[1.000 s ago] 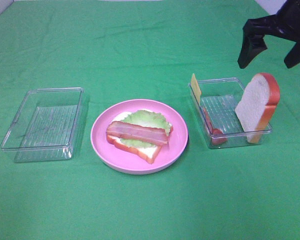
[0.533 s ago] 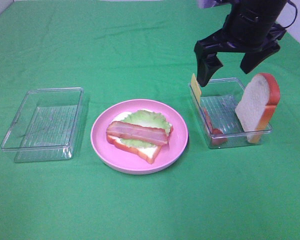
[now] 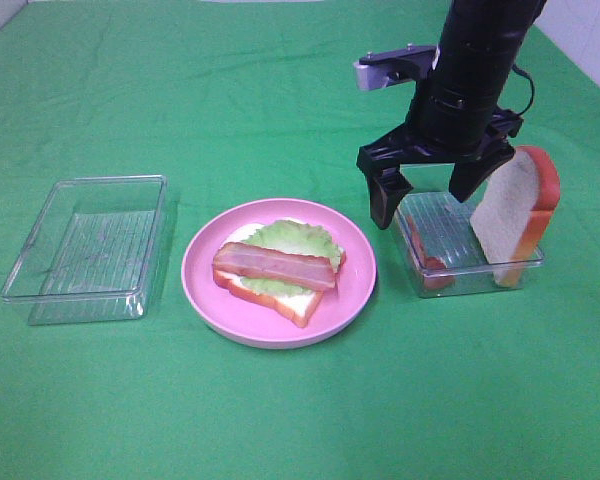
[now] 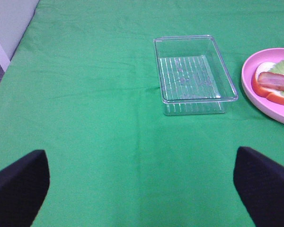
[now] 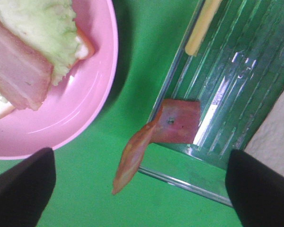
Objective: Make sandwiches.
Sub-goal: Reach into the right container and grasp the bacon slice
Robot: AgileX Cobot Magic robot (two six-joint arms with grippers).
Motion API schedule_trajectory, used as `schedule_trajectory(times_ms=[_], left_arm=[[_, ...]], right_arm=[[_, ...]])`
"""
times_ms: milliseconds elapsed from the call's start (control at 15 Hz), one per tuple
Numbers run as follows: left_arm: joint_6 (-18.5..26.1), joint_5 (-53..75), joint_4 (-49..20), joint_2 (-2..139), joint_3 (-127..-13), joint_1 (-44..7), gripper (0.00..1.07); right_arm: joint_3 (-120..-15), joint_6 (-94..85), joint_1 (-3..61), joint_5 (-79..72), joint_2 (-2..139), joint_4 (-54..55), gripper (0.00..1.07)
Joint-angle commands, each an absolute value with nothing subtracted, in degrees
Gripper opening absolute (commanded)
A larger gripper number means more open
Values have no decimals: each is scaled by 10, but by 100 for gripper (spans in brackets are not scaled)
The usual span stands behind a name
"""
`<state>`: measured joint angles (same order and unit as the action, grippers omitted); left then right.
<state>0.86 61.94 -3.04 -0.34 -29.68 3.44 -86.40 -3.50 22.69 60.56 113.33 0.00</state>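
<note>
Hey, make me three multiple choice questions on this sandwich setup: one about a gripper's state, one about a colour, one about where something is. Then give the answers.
1. The right gripper is:
A. wide open
B. shut with nothing held
C. shut on food

2. The plate is:
A. pink
B. blue
C. white

3. The upright bread slice is:
A. on the plate
B. in the right gripper
C. in the right tray

Answers:
1 A: its two fingers are spread apart above the tray, gripping nothing.
2 A: the rim around the food is plainly pink.
3 C: the slice stands on edge inside the tray's clear walls.
</note>
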Motion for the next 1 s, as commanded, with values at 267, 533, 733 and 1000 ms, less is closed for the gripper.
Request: schedule_trajectory(times_ms=[267, 533, 733, 1000], left_arm=[[8, 617, -34, -11, -296, 36, 101], [8, 617, -34, -11, -296, 36, 101], [8, 617, -34, -11, -296, 36, 101], [8, 617, -34, -11, -296, 36, 101]], right_arm=[[-866, -25, 227, 611, 1160, 0, 57], [-866, -25, 226, 611, 1181, 0, 50], [-866, -25, 226, 611, 1184, 0, 17], [-867, -29, 226, 618, 1176, -11, 0]])
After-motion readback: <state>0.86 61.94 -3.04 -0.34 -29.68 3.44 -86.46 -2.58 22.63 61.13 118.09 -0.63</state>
